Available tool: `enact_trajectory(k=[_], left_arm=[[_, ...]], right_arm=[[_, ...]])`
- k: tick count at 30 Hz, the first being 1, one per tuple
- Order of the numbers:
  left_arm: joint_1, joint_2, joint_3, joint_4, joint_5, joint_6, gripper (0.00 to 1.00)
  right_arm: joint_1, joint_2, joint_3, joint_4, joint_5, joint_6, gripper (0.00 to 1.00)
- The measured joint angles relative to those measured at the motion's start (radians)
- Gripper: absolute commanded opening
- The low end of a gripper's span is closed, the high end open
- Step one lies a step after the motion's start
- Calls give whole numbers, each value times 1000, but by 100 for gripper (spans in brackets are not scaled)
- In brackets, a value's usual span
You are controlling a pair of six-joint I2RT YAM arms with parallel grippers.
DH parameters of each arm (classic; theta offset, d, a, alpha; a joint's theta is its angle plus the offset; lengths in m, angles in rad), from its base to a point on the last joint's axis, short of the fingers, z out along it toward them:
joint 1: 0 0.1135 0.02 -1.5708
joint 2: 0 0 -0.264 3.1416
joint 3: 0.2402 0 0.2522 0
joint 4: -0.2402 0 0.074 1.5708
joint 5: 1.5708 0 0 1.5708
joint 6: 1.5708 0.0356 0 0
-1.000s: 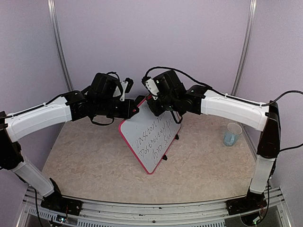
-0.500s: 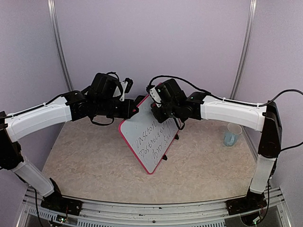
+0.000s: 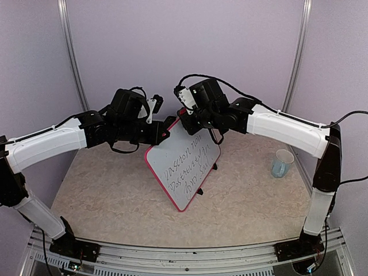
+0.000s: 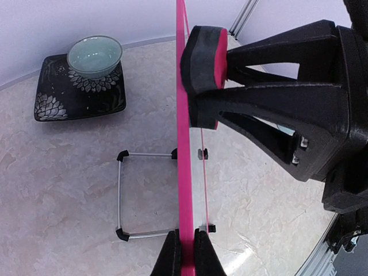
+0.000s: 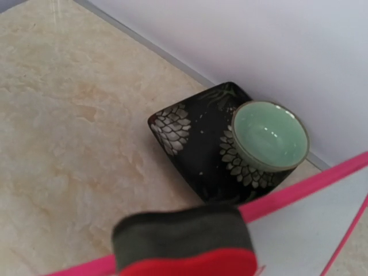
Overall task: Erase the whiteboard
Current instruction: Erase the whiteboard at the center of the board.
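Note:
The whiteboard [image 3: 187, 172] leans on its wire stand [image 4: 121, 195] mid-table, with dark handwriting on its face. My left gripper [image 3: 167, 131] is shut on its pink frame [image 4: 184, 144] at the top left edge; in the left wrist view the frame runs edge-on between the fingers [image 4: 170, 256]. My right gripper [image 3: 187, 119] is shut on the eraser [image 4: 202, 57], a dark felt pad with a red back, held at the board's top edge. The eraser [image 5: 184, 241] fills the bottom of the right wrist view, over the frame [image 5: 299, 191].
A pale green bowl [image 5: 269, 135] sits on a black patterned plate [image 5: 192, 135] behind the board, near the back wall. A translucent blue cup [image 3: 282, 163] stands at the right. Purple walls enclose the table.
My right gripper with the eraser has moved from the upper part of the board's face up to its top edge. The left gripper and the board have not moved.

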Motion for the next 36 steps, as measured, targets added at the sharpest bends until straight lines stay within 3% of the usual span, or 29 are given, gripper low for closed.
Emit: enact_trajectory(k=[21,27,36], left_arm=[[2,-1,-5,-5,-27,-21,0],[2,-2,-5,-5,-23,-21,0],[2,-3,-5,0,-8,-8,0]], right_arm=[[-17,3,-180,68,45,37,28],[-18,1,-164,45,42,36,28],[-21,18,-9,-12,10,16,28]])
